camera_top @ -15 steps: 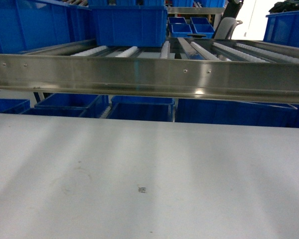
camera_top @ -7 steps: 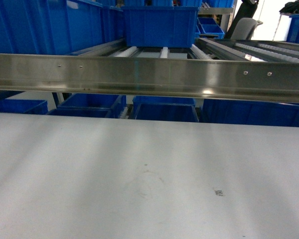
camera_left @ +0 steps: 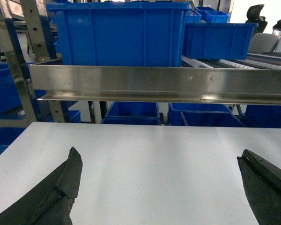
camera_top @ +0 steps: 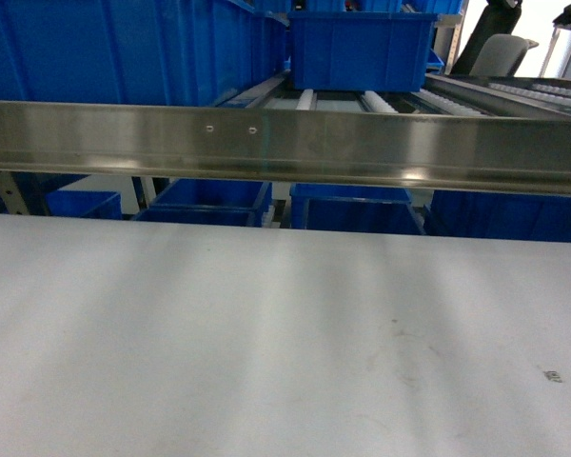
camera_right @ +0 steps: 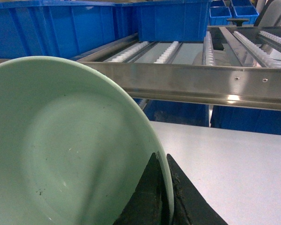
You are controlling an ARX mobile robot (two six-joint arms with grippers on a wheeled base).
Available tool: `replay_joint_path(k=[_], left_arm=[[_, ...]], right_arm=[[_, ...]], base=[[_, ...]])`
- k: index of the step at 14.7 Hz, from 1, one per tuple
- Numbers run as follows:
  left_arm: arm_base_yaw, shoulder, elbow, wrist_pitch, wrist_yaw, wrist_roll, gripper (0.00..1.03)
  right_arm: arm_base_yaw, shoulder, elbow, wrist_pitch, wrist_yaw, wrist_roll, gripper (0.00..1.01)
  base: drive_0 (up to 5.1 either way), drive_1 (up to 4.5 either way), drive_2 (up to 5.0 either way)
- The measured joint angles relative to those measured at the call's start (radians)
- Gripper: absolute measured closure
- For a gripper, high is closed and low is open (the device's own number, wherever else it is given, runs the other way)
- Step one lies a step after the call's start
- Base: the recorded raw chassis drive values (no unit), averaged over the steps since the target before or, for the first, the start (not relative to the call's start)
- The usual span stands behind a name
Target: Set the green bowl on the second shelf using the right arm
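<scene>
Two black fingers of the right gripper (camera_right: 165, 194) pinch the rim of the green bowl (camera_right: 61, 150), a smooth, glossy, shallow round dish held before the second shelf (camera_right: 196, 82) (brushed steel front rail, white rollers behind). Beyond that rail stand blue plastic crates (camera_right: 171, 21). Below it, the left gripper (camera_left: 159, 187) hangs spread apart over the matte white tabletop (camera_left: 154, 154).

Cool, dim overall light; bright glare spots sit on the polished steel shelf rail (camera_top: 285, 143), and soft shadow bands cross the white tabletop (camera_top: 266, 333).
</scene>
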Motion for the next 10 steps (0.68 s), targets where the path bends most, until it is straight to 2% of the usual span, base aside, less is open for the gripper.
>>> replay_joint_path(k=[10], left_arm=[[0.0,0.0,0.0,0.001,-0.001,0.0,0.05]], right_arm=[[0.0,0.0,0.0,-0.002,0.0,0.0,0.99]], base=[[-5.0,2.4,2.4]])
